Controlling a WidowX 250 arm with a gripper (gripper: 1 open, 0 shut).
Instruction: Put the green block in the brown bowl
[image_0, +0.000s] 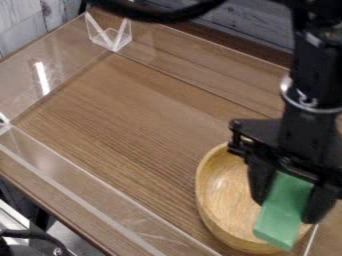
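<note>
No readable text, labels, brands, numbers or signs anywhere in view. Green block (285, 219), brown bowl (225, 195), gripper (289, 196) and tabletop (120, 110) all show plain, unmarked surfaces. Motion blur hides any fine print on the arm.

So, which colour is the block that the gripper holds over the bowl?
Bright green. The block shows clearly in the camera view, hanging from the gripper.

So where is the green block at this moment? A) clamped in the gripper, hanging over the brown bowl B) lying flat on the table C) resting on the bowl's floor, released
A: the gripper is shut on the green block, which hangs over the brown bowl.
</note>
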